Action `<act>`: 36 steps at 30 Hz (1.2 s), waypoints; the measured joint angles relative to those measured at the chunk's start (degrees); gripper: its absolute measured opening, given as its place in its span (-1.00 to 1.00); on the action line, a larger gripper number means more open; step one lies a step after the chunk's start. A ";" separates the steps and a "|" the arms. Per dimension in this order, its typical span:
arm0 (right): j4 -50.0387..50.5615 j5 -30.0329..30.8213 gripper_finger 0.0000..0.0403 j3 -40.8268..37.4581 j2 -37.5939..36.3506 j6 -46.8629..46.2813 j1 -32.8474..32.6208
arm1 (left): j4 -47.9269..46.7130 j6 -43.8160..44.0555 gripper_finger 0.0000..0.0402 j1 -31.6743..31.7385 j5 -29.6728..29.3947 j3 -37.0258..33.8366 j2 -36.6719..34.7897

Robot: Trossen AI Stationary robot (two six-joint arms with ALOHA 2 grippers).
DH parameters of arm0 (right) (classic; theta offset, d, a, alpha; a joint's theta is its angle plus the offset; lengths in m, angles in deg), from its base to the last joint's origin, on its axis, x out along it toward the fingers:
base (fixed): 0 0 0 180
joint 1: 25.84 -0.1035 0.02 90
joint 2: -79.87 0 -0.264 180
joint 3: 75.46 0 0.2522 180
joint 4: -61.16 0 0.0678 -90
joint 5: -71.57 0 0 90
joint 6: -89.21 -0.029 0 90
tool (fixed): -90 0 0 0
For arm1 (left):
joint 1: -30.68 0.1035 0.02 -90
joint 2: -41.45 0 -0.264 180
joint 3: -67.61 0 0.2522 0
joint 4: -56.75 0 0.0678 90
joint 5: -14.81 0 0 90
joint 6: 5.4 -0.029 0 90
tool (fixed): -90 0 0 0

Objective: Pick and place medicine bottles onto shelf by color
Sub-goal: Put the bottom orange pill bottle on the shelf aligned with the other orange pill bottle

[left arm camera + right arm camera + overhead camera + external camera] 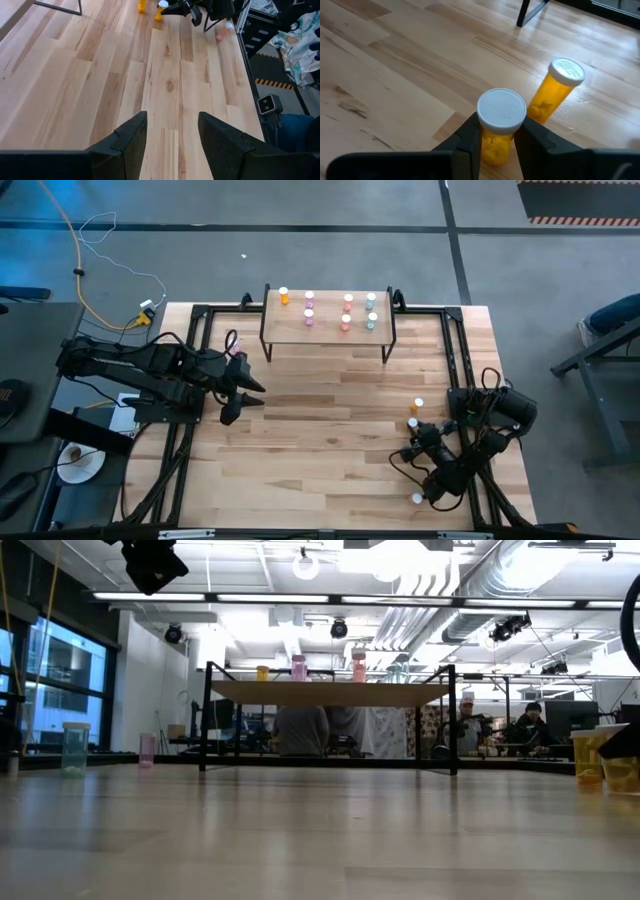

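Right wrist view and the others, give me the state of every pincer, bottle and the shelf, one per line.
Right pincer: fingers against an upright orange bottle, capped, on the table.
Second orange bottle: upright, capped, standing free beside it.
Pink bottle: upright near the table's front edge.
Left pincer: open, empty, above bare table.
Shelf: upright, carrying bottles in rows by color.

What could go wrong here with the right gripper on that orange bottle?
The right gripper pinches the orange bottle just under its white cap, so the bottle may tilt or slip when lifted. A second orange bottle stands close beside it and could get knocked over. The left gripper hovers open, well away.
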 joint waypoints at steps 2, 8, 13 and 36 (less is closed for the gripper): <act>-0.51 0.51 -0.59 0.00 -0.50 0.01 0.00 | 0.00 -0.01 -0.16 0.00 0.00 0.00 0.00; -0.58 6.28 -0.59 0.04 -4.46 0.21 0.00 | 0.03 -0.01 -0.16 0.00 0.00 0.00 0.19; -0.86 7.99 -0.59 0.04 -7.62 1.40 0.81 | 0.18 -0.01 -0.16 0.00 0.00 0.00 1.20; -4.95 17.22 -0.59 8.43 -15.87 26.78 9.83 | 0.34 -2.50 0.16 -0.03 -6.35 0.00 6.40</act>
